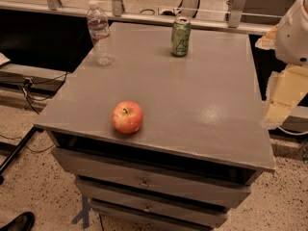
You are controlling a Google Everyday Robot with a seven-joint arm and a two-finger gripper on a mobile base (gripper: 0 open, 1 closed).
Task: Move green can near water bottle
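Three things on table (202, 105): green can (180, 36) far middle, water bottle (99, 32) far left, apple (127, 117) near. Claw (281, 97) off right edge; released or clenched, cannot tell. Best: grab can mid-body, keep upright, stop beside bottle.

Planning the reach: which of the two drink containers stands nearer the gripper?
The green can, short and silver-topped, at the back centre-right. The gripper hangs right of the table; the taller water bottle stands at the back left corner, farther away.

The green can (181, 36) and water bottle (99, 32) stand apart on the cabinet top (192, 95), hand (281, 97) beside its right edge.
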